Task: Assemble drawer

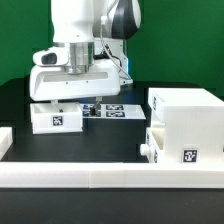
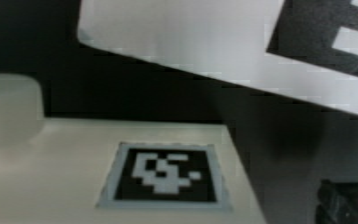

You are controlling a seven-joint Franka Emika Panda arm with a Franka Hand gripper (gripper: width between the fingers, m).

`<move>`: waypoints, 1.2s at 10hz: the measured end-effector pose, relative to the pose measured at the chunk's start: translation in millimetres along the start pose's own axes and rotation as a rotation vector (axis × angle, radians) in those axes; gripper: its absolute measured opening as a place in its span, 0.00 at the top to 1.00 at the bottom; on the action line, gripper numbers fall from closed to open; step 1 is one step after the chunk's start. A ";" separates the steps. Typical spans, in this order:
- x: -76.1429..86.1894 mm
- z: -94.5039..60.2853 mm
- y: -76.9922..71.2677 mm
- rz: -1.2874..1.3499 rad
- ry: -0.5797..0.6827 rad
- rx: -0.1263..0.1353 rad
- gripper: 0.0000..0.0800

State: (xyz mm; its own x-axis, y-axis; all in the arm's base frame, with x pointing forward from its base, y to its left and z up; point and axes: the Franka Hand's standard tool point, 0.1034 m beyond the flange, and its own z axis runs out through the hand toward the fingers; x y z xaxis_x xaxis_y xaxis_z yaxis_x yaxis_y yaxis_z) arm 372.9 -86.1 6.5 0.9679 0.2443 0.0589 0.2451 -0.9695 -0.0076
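A small white drawer tray with a black-and-white tag lies on the black table at the exterior view's left. My gripper is low, right over the tray's back edge, and the tray hides one of its fingertips. In the wrist view the tray's tagged face sits very close and blurred. The jaws are open and do not grip the tray. The large white housing stands at the exterior view's right. A second tray with a knob sits at its lower front.
The marker board lies behind the tray; it also shows in the wrist view. A long low white border rail runs along the front, and another rail is at the exterior view's left.
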 end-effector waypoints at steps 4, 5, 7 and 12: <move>1.0 1.3 -3.5 -0.008 -0.004 0.003 0.52; 1.6 1.4 -4.7 -0.012 -0.004 0.004 0.71; 1.6 1.5 -5.0 -0.013 -0.004 0.004 0.91; 35.4 -19.7 -34.8 -0.039 -0.008 0.016 0.95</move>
State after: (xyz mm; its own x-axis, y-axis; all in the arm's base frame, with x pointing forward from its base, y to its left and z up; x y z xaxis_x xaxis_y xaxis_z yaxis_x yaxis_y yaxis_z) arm 397.5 -44.2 28.5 0.9580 0.2821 0.0516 0.2835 -0.9587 -0.0216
